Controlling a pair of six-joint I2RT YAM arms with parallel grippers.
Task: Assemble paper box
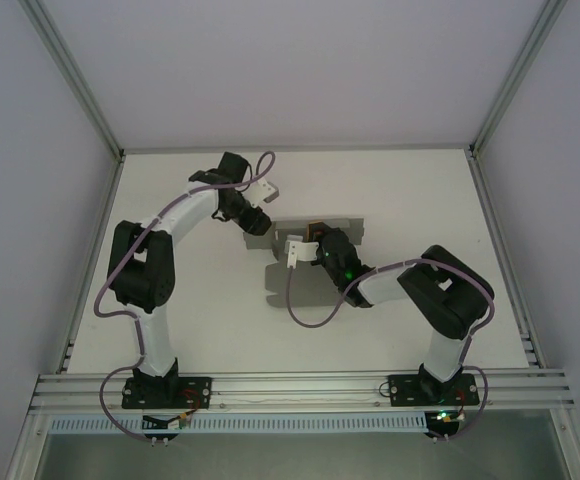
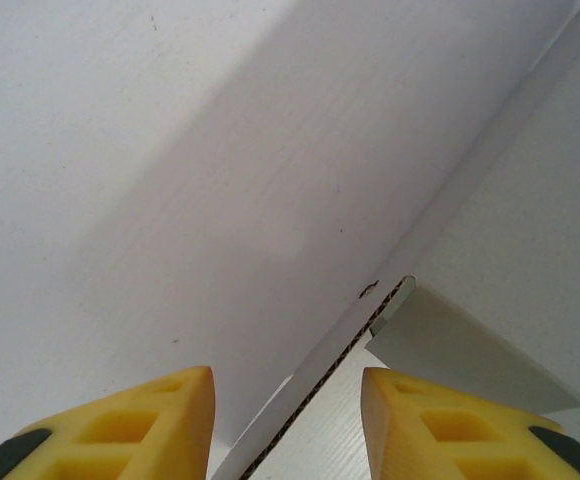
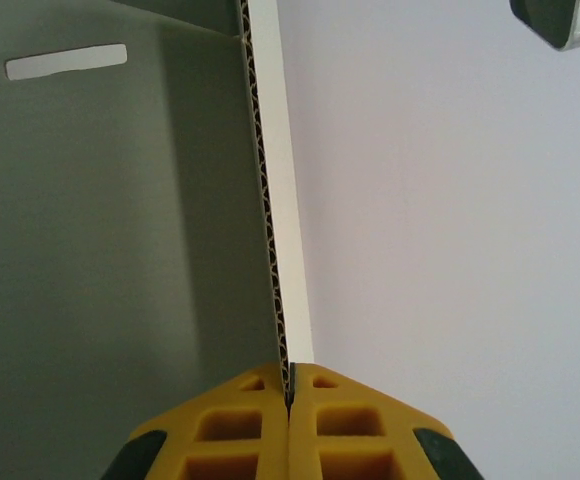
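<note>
paper box (image 1: 282,232) sits mid-table (image 1: 410,200), half folded. right gripper (image 3: 290,395) is clamped on a raised panel's edge. left gripper (image 2: 285,372) has jaws apart, straddling another edge w/o pinching. Thin corrugated card, so prob light, stiff-ish, creases easily imo. Grab edges near folds, not mid-panel.

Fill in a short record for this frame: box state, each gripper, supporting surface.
item: paper box, grey corrugated cardboard, not yet a closed box
surface: white table
left gripper: open, fingers either side of a cardboard edge
right gripper: shut on a panel edge of the paper box
stage: assembly unfinished
</note>
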